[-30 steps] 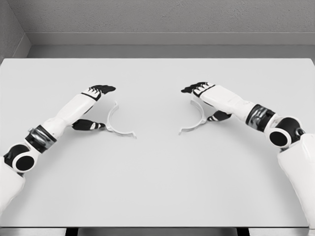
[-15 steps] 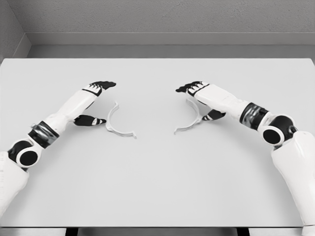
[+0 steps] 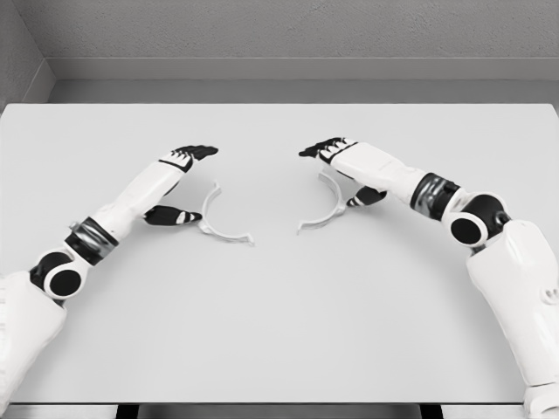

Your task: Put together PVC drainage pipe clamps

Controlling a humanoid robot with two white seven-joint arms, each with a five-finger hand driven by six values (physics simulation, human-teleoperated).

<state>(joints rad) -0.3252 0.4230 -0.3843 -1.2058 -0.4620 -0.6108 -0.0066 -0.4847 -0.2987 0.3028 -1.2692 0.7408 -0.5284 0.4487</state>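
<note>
Two white half-ring clamp pieces lie flat on the white table (image 3: 279, 332), their open sides facing each other. The left clamp half (image 3: 212, 229) has my left hand (image 3: 183, 185) cupped round its outer curve. That hand's fingers (image 3: 196, 152) are stretched out beyond the far end, and the thumb (image 3: 171, 216) touches the arc near the table. The right clamp half (image 3: 329, 209) sits the same way in my right hand (image 3: 341, 173), with fingers (image 3: 316, 148) extended over it and thumb (image 3: 365, 197) against its back. A gap of bare table separates the two halves.
A grey wall runs along the back table edge (image 3: 279, 104). Both forearms slant in from the lower corners.
Both hands have slid inward toward the table's centre. Each clamp half moved with its hand, so the gap between them has narrowed.
</note>
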